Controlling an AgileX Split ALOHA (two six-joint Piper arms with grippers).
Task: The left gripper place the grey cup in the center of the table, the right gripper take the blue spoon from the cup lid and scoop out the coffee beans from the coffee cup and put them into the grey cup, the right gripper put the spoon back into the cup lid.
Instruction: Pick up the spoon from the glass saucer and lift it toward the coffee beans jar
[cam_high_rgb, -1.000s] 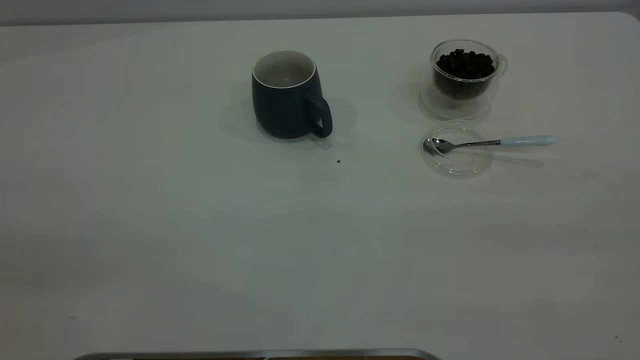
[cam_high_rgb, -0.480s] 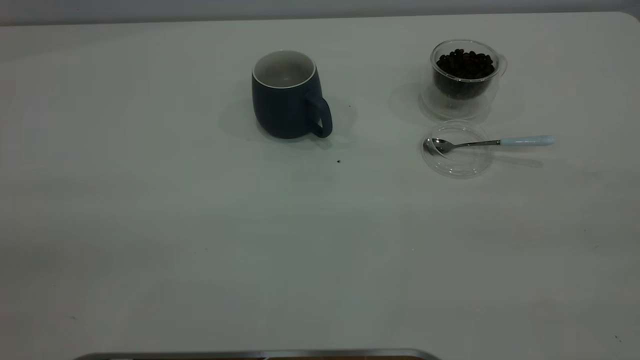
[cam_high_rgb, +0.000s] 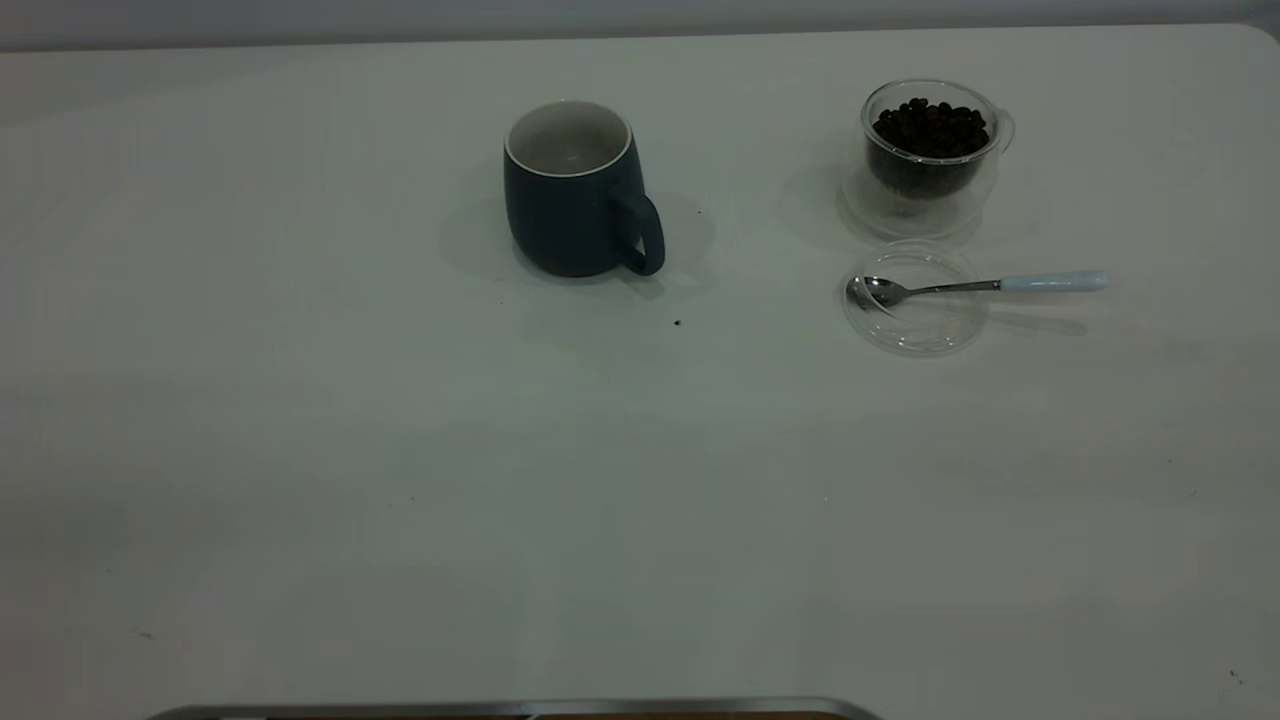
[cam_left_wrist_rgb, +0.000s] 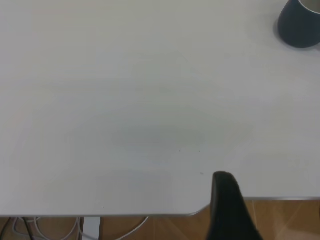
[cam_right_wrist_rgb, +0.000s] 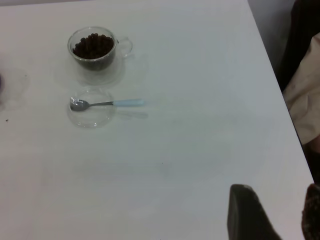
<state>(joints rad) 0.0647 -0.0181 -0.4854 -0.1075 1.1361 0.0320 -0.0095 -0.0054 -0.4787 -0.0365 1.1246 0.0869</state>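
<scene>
The grey cup (cam_high_rgb: 575, 215) stands upright on the table (cam_high_rgb: 640, 480), left of centre toward the back, its handle toward the front right; it also shows in the left wrist view (cam_left_wrist_rgb: 299, 27). The coffee cup (cam_high_rgb: 930, 150) with coffee beans (cam_high_rgb: 932, 125) stands at the back right. In front of it lies the cup lid (cam_high_rgb: 915, 315), with the blue spoon (cam_high_rgb: 985, 285) resting across it, bowl in the lid, handle pointing right. Neither arm shows in the exterior view. My left gripper (cam_left_wrist_rgb: 227, 197) hovers at the table's near edge, far from the grey cup. My right gripper (cam_right_wrist_rgb: 276, 192) is closing and empty near the table's right corner, far from the spoon (cam_right_wrist_rgb: 107, 104).
A tiny dark speck (cam_high_rgb: 677, 323) lies in front of the grey cup. A metal edge strip (cam_high_rgb: 500, 708) runs along the table's front. Beyond the table's right edge is beige cloth (cam_right_wrist_rgb: 305, 100). Cables (cam_left_wrist_rgb: 125, 227) hang below the near edge.
</scene>
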